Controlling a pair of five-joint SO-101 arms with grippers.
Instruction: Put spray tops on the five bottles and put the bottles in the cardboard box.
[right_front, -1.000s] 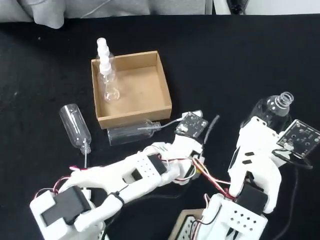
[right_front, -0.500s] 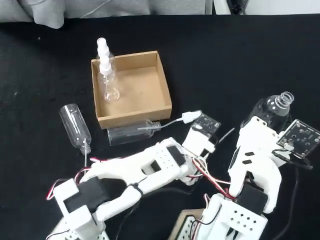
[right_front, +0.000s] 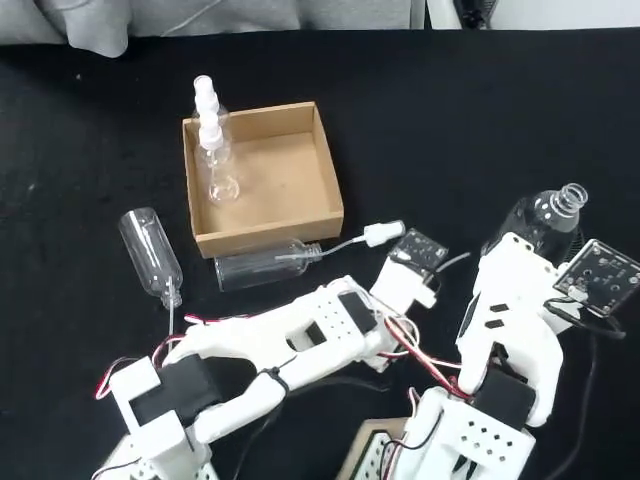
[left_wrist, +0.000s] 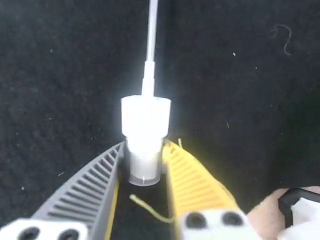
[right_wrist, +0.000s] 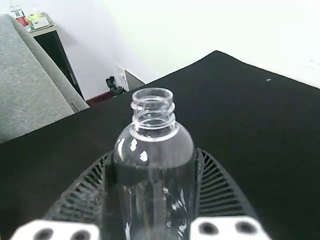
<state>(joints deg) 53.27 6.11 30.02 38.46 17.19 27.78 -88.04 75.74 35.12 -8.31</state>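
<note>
A black counter (right_front: 480, 120) carried everything. Your left arm (right_front: 290, 345) lay stretched across its near side, and your right arm (right_front: 515, 320) stood just beside it. An open cardboard box (right_front: 270, 232) sat toward the far left, with two capped bottles standing at its left wall. Your right jaws were clenched around an uncapped clear bottle (right_wrist: 152, 165), holding it upright at the right side. A second open bottle (right_front: 258, 268) lay on its side just in front of the box, its neck toward your left jaws. A third bottle (right_front: 150, 250) lay near it, further left. Your left jaws gripped a white spray top (left_wrist: 145, 135) by its head, and its thin tube pointed away to the right.
</note>
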